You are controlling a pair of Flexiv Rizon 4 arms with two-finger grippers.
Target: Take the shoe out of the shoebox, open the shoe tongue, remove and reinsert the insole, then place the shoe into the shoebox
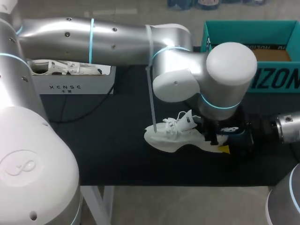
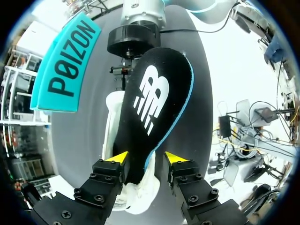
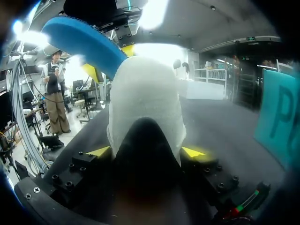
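On the black desk (image 1: 108, 150), near its front edge, the right gripper (image 3: 146, 152) clamps the heel of a white knit shoe (image 1: 171, 136). The left gripper (image 2: 145, 158) pinches a black, blue-backed foam insole (image 2: 152, 103) over that heel.

The shoe (image 1: 176, 133) has a white knitted cloth upper, matt and finely ribbed, over a smooth white sole. The insole (image 2: 154, 108) is matt black on its printed face, and its underside looks like blue foam. The left arm (image 1: 117, 35) wears a smooth, glossy silver shell. The left gripper (image 2: 146, 158) is matt black metal with screw heads. The table (image 1: 103, 154) is matt black. The shoebox (image 1: 229, 33) is teal card, brown inside.
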